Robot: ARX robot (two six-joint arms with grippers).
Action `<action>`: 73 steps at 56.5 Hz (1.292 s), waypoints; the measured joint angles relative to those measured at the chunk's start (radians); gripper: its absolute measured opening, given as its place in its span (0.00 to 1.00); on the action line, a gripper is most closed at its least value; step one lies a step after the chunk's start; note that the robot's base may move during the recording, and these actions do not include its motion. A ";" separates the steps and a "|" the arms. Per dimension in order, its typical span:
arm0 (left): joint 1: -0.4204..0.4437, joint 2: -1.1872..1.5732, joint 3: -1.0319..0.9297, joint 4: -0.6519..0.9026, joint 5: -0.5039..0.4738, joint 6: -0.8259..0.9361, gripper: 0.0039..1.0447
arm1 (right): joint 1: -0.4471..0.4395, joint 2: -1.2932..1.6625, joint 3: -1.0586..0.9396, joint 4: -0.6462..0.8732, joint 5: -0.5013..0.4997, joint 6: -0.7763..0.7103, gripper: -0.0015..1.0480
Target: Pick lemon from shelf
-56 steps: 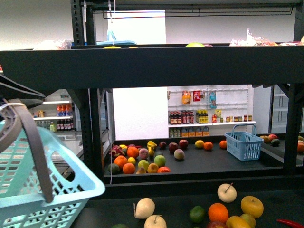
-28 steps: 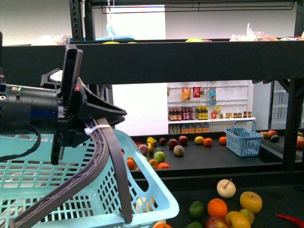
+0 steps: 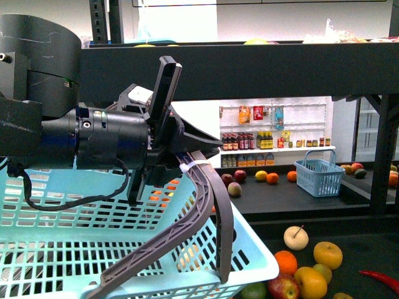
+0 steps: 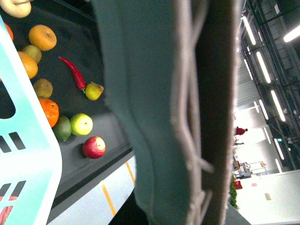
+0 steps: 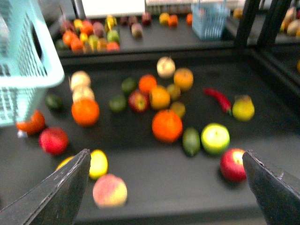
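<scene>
Up at the left, the left gripper (image 3: 190, 159) is clamped on the grey handle (image 3: 219, 218) of a teal basket (image 3: 75, 249), which hangs in front of the black shelf (image 3: 280, 68). The right gripper (image 5: 168, 187) hangs spread wide over the near deck with nothing between its fingers (image 5: 56, 197). Just beside one finger lies the lemon (image 5: 98, 163), on the deck's near part, close to a pinkish fruit (image 5: 110, 191).

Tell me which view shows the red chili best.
Left wrist view: the chili lies whole and sharp. The right wrist view shows it whole but blurred; the front view, small, at the picture's edge.
</scene>
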 joint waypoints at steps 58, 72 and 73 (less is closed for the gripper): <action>0.001 0.000 0.003 -0.001 0.001 0.010 0.07 | 0.005 2.047 0.808 0.525 -0.356 -0.288 0.93; 0.001 0.000 0.003 -0.001 0.000 0.011 0.07 | 0.195 2.242 0.968 0.628 -0.337 -0.283 0.93; 0.001 0.000 0.003 -0.001 0.000 0.011 0.07 | 0.200 2.249 0.973 0.632 -0.334 -0.283 0.93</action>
